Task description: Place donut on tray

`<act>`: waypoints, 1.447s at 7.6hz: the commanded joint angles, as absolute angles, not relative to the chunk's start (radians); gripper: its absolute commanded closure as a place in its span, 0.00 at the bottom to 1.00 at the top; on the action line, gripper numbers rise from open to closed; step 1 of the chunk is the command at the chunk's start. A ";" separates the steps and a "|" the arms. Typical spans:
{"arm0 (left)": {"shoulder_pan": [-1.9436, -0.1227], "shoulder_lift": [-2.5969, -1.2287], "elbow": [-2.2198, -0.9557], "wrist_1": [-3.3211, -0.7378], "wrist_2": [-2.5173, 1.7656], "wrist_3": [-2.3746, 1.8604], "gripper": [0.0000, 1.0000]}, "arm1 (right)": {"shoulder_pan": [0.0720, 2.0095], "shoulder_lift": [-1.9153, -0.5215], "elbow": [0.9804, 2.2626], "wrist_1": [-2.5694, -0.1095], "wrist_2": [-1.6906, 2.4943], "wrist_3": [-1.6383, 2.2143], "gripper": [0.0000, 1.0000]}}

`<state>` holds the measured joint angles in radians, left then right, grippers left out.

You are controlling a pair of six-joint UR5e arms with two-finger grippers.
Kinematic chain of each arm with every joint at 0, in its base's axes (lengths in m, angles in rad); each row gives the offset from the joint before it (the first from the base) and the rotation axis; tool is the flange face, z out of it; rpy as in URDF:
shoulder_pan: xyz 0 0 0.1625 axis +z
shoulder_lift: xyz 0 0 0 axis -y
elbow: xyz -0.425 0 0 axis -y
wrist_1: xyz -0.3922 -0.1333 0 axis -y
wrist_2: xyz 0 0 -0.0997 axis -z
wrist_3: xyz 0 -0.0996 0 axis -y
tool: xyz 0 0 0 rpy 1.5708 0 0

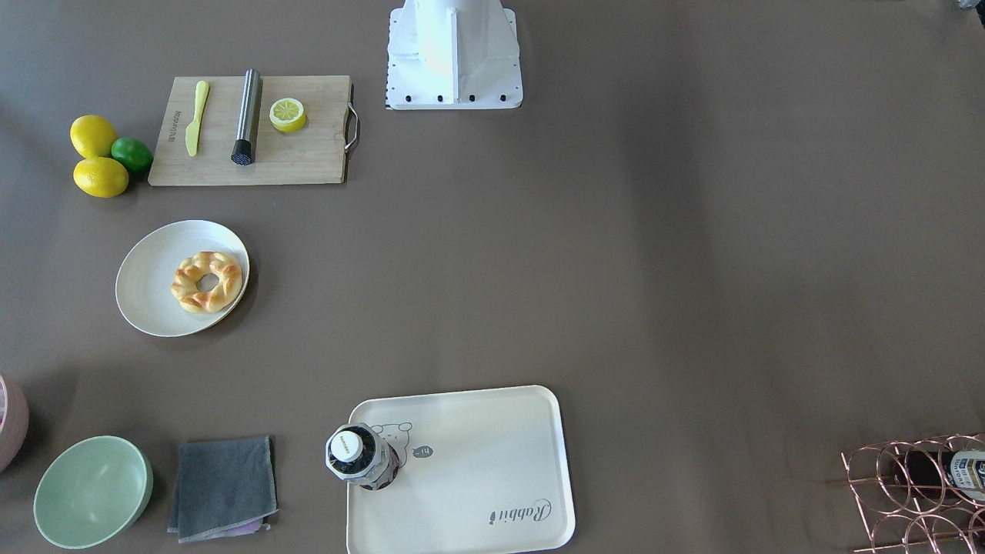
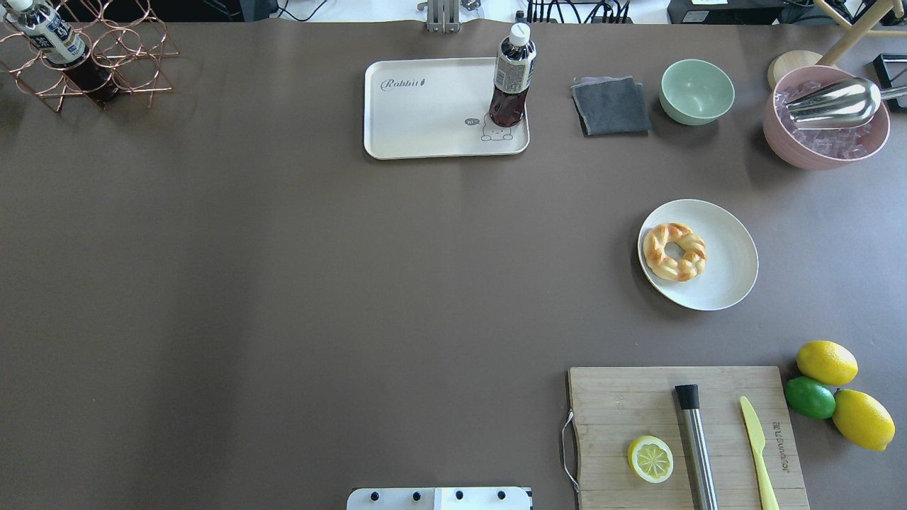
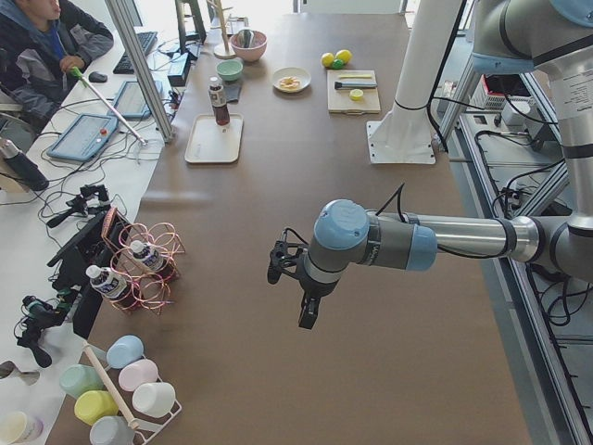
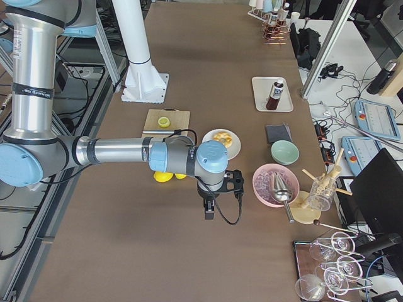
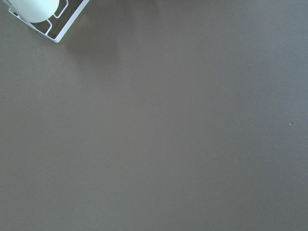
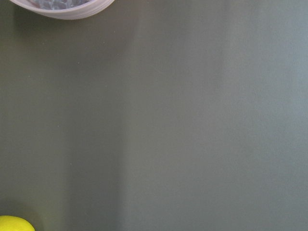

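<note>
golden-yellow braided ring donut sits on round white plate, well apart from cream rectangular tray; right claw and left claw hang well clear of it; open or closed: cannot tell

Brown table; white rack corner top-left

Bright, even daylight washes the bench in pale streaks, with soft shadows, mild glare on the tray, and sharp focus throughout.
</note>
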<state>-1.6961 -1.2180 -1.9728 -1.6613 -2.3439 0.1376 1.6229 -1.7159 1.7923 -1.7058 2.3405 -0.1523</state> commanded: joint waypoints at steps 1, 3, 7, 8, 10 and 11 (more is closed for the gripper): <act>-1.697 -1.218 -1.974 -1.661 -2.345 0.133 0.02 | 1.620 -1.715 1.795 -1.706 2.342 -0.152 0.00; -1.695 -1.218 -1.970 -1.660 -2.345 0.132 0.02 | 1.606 -1.715 1.793 -1.653 2.342 -0.155 0.00; -1.694 -1.218 -1.961 -1.655 -2.345 0.132 0.02 | 1.600 -1.749 1.766 -1.522 2.415 -0.125 0.00; -1.695 -1.218 -1.959 -1.655 -2.345 0.132 0.02 | 1.600 -1.749 1.767 -1.497 2.424 -0.108 0.00; -1.695 -1.218 -1.938 -1.663 -2.345 0.135 0.03 | 1.580 -1.769 1.763 -1.407 2.428 -0.113 0.00; -1.698 -1.216 -1.971 -1.663 -2.344 0.138 0.03 | 1.524 -1.766 1.737 -1.387 2.425 -0.110 0.00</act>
